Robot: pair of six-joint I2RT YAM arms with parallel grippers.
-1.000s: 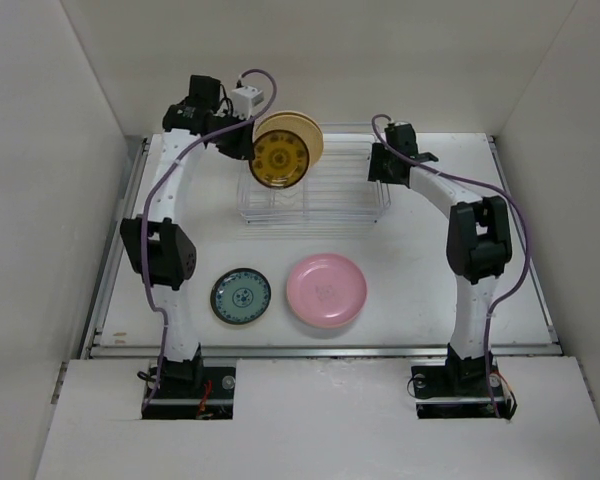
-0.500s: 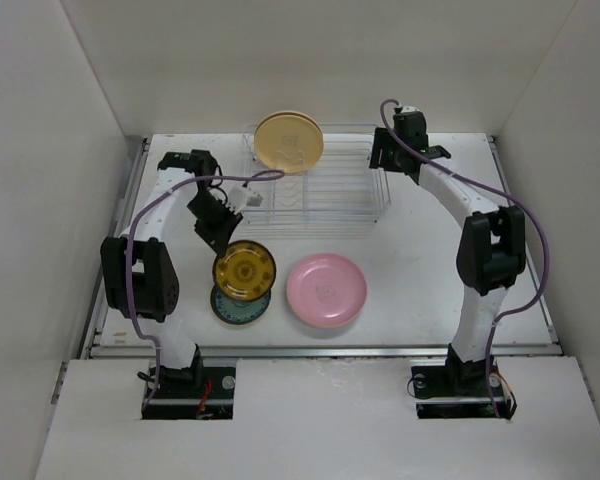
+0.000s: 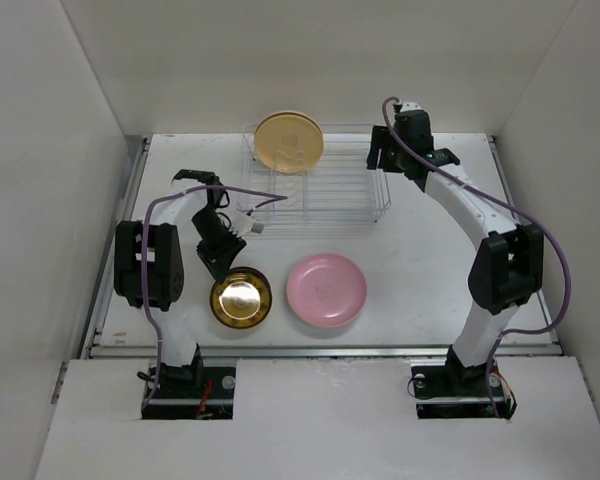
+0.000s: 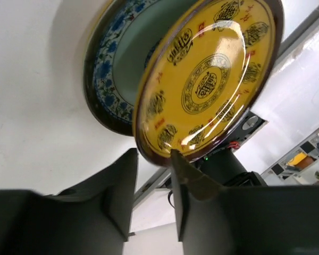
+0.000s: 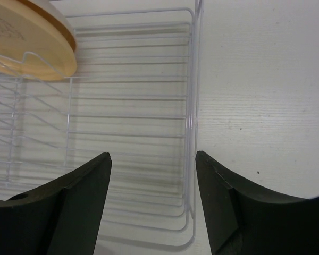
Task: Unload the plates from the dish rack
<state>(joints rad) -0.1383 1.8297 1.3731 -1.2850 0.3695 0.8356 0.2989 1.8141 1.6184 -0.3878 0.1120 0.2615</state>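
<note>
Yellow plate, rim just let go by my left gripper, sat tilted over the teal plate; my right gripper hung spread at the rack's 3 o'clock end.

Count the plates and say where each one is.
4. The cream-tan plate stands upright in the dish rack. The pink plate lies flat on the table. The yellow plate is tilted, just let go by the left pincer, over the teal plate. More may be hidden.
</note>
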